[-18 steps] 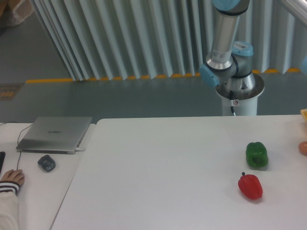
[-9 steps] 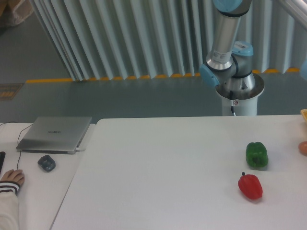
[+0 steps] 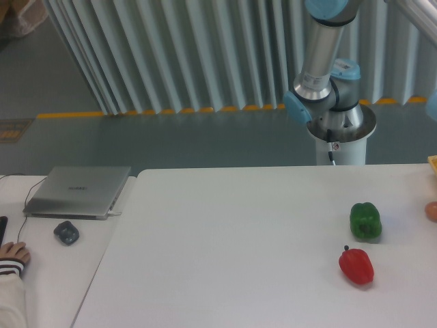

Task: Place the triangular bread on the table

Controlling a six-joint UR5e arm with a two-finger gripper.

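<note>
The white table (image 3: pixel 225 232) fills the lower part of the view. No full triangular bread shows. An orange rounded sliver (image 3: pixel 432 211) sits at the table's right edge, cut off by the frame, and I cannot tell what it is. The arm's base and lower joints (image 3: pixel 328 89) stand behind the table's far edge. The arm runs up and out of the frame, so the gripper is out of view.
A green bell pepper (image 3: pixel 365 221) and a red bell pepper (image 3: pixel 356 266) lie on the right of the table. A yellow corner (image 3: pixel 433 162) shows at the right edge. The adjoining desk holds a closed laptop (image 3: pixel 77 191), a mouse (image 3: pixel 66 232) and a person's hand (image 3: pixel 13 256).
The person's hand on the left desk has drawn back slightly toward the frame edge. The arm has shifted slightly, and the peppers have not visibly moved.
</note>
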